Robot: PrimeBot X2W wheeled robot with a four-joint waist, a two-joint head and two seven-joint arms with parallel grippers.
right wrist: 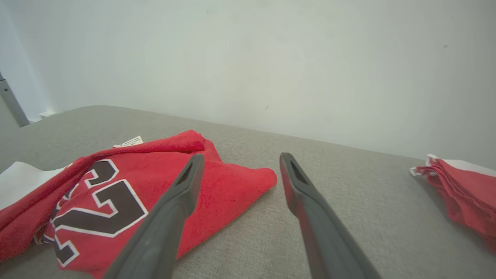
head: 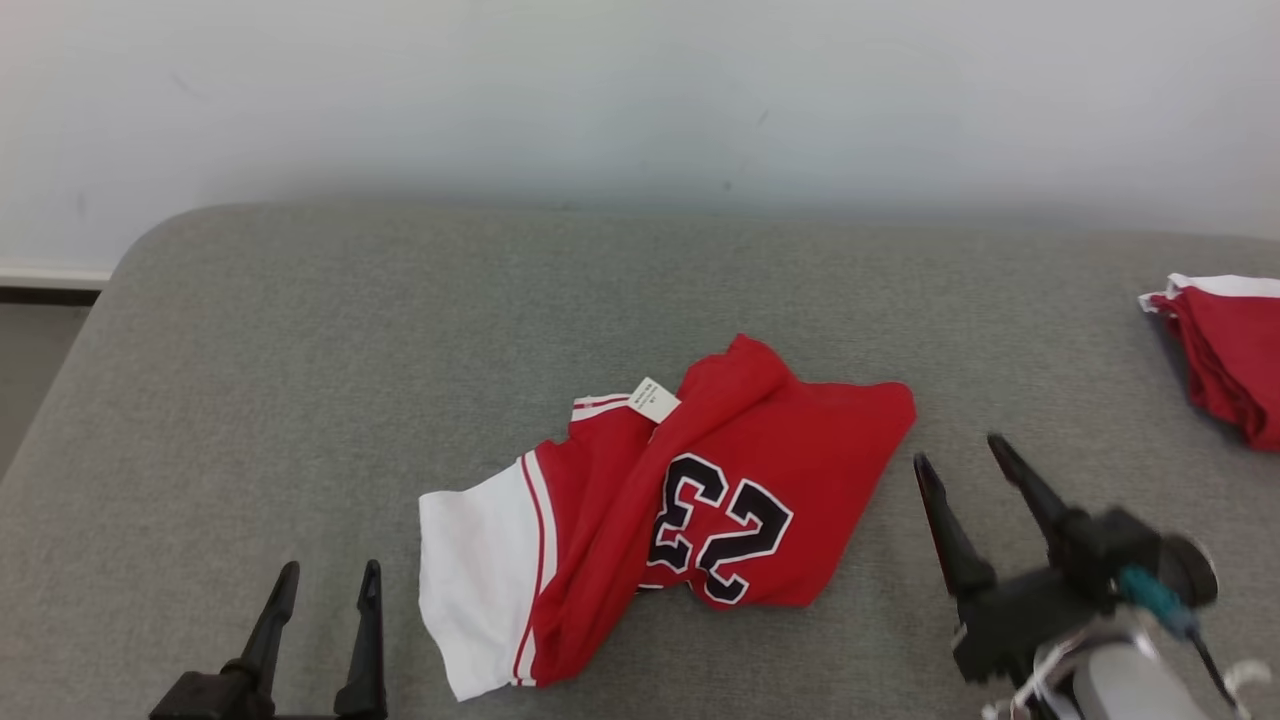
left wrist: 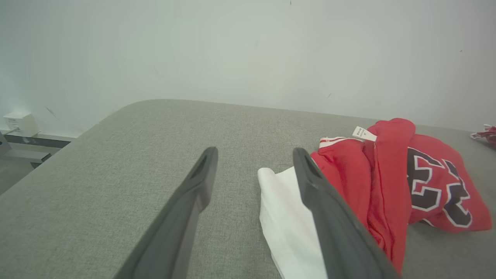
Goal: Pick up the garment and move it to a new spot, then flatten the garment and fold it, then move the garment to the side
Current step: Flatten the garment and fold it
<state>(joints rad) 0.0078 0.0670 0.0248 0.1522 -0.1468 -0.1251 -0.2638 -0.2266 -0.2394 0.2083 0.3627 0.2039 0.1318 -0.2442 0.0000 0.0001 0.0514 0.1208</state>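
Item 1, your two grippers: left gripper (head: pixel 331 566) and right gripper (head: pixel 957 448), both spread wide, holding nothing, one on either side of the work.
Item 2, the garment (head: pixel 700 480): red jersey with a white panel and the number 23, crumpled in the middle of the grey cushion (head: pixel 300 350), label (head: pixel 654 399) showing.
Item 3, a second red pile (head: pixel 1235 350), far right.
Status, by your likely reckoning: nothing lifted, flattened or folded yet; every step remains.

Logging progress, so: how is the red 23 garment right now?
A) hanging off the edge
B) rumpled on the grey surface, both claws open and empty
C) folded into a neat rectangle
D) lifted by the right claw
B: the garment lies rumpled on the grey surface, left claw and right claw open beside it.
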